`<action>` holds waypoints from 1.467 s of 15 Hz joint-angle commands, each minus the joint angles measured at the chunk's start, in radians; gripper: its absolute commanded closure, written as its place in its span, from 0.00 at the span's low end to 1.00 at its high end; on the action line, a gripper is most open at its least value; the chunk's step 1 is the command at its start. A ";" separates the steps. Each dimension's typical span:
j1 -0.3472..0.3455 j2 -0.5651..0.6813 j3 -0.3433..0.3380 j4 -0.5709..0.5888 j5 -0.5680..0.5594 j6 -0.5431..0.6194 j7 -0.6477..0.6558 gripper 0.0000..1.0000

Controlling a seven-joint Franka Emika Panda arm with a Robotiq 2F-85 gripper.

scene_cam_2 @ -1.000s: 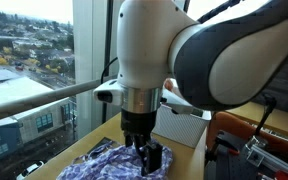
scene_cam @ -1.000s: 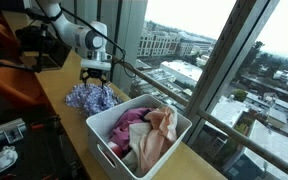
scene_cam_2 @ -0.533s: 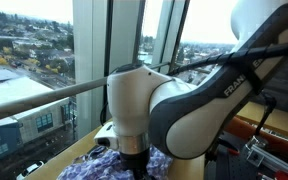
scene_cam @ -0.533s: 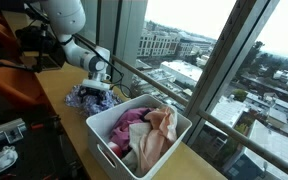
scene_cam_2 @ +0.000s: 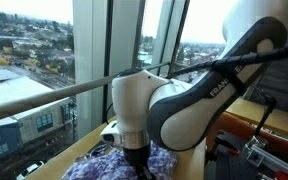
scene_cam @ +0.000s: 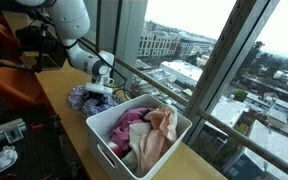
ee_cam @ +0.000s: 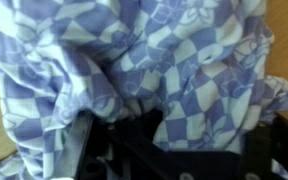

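A blue-and-white checkered cloth (scene_cam: 77, 98) lies crumpled on the wooden counter (scene_cam: 64, 95), next to the window. My gripper (scene_cam: 97, 92) is pressed down into it from above. In an exterior view its fingers sink into the cloth (scene_cam_2: 96, 168) under the arm's white wrist, at the gripper (scene_cam_2: 136, 170). The wrist view is filled with the cloth (ee_cam: 164, 60). A fold of it bulges between the dark fingers (ee_cam: 96, 150) of the gripper (ee_cam: 189, 140). How tightly they hold it cannot be told.
A white bin (scene_cam: 190, 122) holding pink and peach clothes (scene_cam: 149, 130) stands right beside the cloth. The window and its rail (scene_cam: 159, 85) run along the counter's far edge. An orange chair (scene_cam: 9, 85) and cables are behind the arm.
The arm came down from above the cloth until the gripper sank into it. The fingers have drawn closer together around a fold.
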 commanded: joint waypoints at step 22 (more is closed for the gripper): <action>-0.146 -0.922 -0.191 -0.058 0.077 -0.365 0.013 0.98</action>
